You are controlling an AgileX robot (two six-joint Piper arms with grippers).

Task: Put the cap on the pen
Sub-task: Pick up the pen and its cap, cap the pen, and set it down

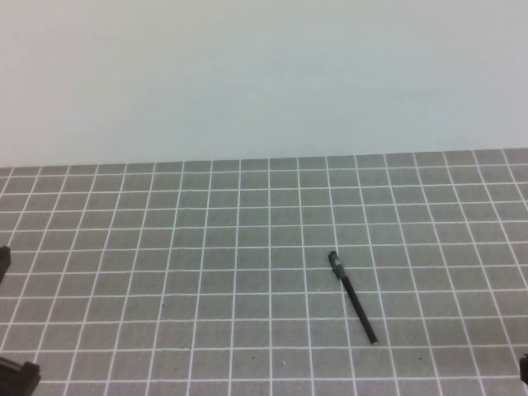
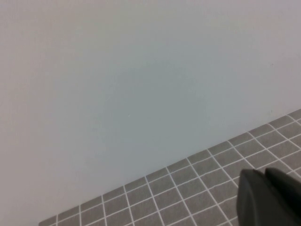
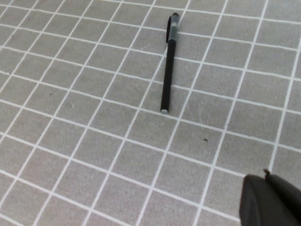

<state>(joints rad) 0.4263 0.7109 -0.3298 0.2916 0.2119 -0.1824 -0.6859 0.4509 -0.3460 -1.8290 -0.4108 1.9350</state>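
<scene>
A slim black pen (image 1: 355, 301) lies flat on the grid mat, right of centre, slanting from far-left to near-right. Its far end carries a dark cap with a clip (image 1: 334, 262); the near end is blunt with a pale tip. The right wrist view shows the same pen (image 3: 167, 70) well ahead of my right gripper (image 3: 265, 176), whose fingers sit pressed together, holding nothing. My left gripper (image 2: 263, 173) is also shut and empty, facing the pale wall, far from the pen. In the high view, the left gripper (image 1: 18, 378) shows only at the near-left corner and the right gripper (image 1: 524, 367) at the near-right edge.
The grey mat with white grid lines (image 1: 206, 272) covers the whole table. A plain pale wall (image 1: 264, 74) rises behind its far edge. No other object lies on the mat.
</scene>
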